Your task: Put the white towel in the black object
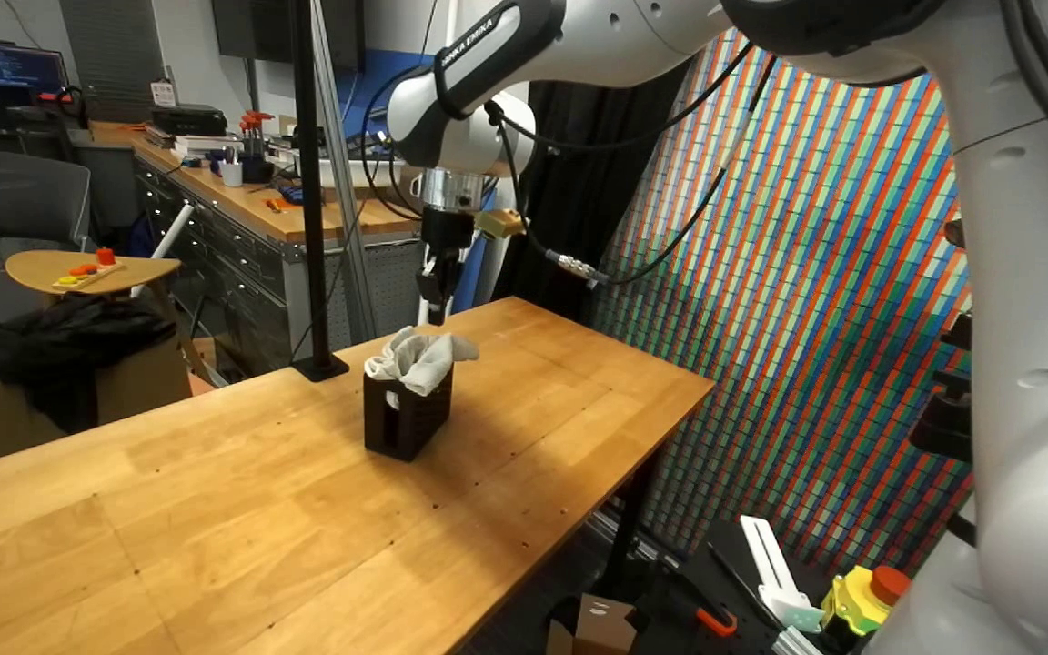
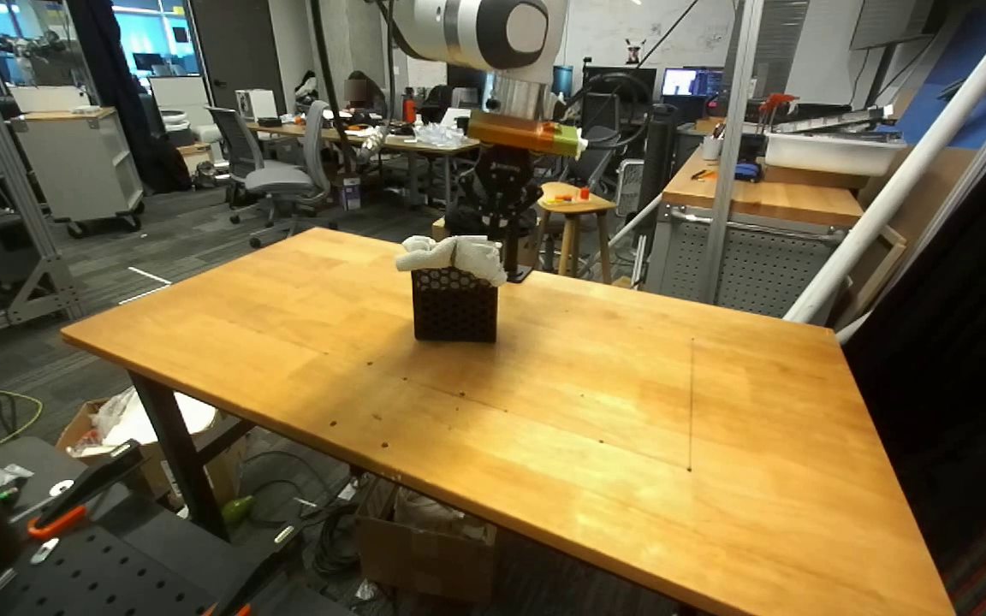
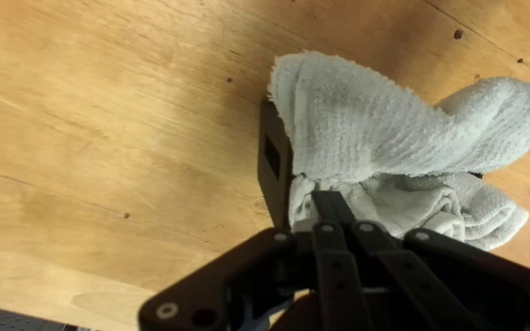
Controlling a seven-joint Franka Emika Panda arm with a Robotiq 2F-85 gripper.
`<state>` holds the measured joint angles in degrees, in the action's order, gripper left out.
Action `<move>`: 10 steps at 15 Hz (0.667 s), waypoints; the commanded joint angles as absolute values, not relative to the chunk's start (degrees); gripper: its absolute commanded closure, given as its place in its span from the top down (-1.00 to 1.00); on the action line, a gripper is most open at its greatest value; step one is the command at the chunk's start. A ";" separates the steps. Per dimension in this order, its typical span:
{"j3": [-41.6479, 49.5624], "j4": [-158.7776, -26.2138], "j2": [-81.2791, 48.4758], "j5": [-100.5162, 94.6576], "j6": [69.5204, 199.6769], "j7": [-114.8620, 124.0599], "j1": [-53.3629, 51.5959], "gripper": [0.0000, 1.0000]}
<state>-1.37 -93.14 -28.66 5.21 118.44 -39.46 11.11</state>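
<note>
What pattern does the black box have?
Honeycomb hexagons on a side of the black box, clearest in an exterior view.

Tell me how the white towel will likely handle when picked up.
The white towel is probably floppy, since it droops in loose folds over the black box. Its fuzzy, ribbed surface suggests it won't slip easily. The thin-looking, rumpled layers hint that it may be light for its size.

Glare patches the tabletop (image 2: 613, 505); soft shadow skirts the black box (image 2: 455, 312).
</note>
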 commanded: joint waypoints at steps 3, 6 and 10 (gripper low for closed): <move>0.97 -97.82 -19.72 -1.75 114.73 -33.59 9.52 -0.97; 0.26 -102.05 -17.26 -1.05 114.91 -31.07 9.08 -0.97; -0.96 -106.90 -16.05 0.57 116.69 -27.36 7.31 -0.97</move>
<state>-0.45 -102.09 -18.83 -0.54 114.85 -30.46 8.89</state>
